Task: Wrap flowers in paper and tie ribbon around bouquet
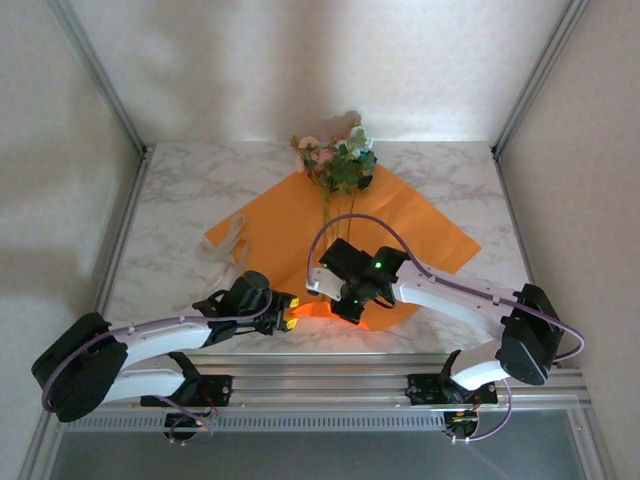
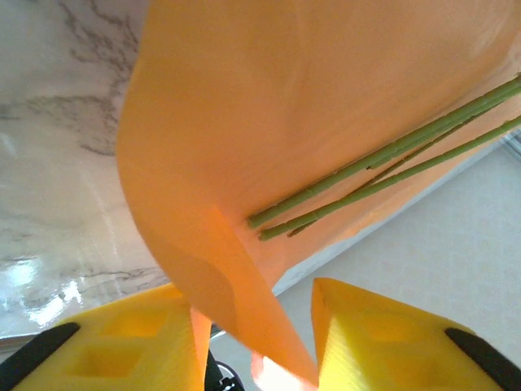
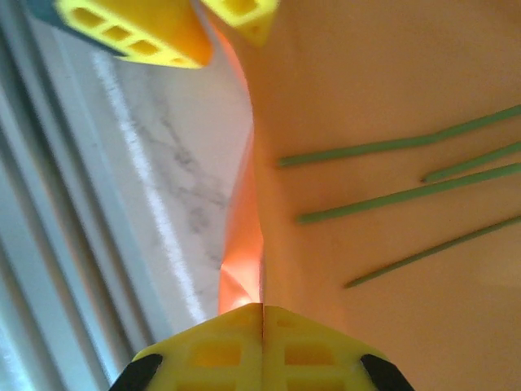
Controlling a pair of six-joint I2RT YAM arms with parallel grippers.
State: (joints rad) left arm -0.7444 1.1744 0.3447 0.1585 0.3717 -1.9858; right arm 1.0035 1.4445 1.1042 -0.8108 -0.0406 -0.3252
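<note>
Right tool [image 3: 262, 308], closest to its own wrist camera: yellow fingers pressed flat together with no gap. The near corner of the paper [image 3: 391, 73] is pinched in the seam (an orange fold rises straight out of the tips).

Left tool [image 2: 248, 285]: fingers part-way open with a clear gap. A narrow flap of the paper [image 2: 269, 122] runs down through that gap, not clamped. Can't tell whether it touches the pads.

Both tools sit close together at the paper's near corner, by the near edge of the table [image 1: 170, 210], with the left tool [image 1: 290, 316] just left of the right tool [image 1: 350, 305]. That corner is lifted off the table and curled up. The rest of the paper [image 1: 420, 230] lies flat mid-table, orange and glossy.

Flowers [image 1: 340, 160] lie on it, blooms at the paper's far corner toward the far edge. Stems [image 3: 366, 148] run back toward the tools, their bare ends short of the pinched fold.

Ribbon [image 1: 230, 245] lies loose across the paper's left corner, partly on the marble, toward the left edge of the table.

Green light [image 1: 380, 265] is lit on the right wrist.
</note>
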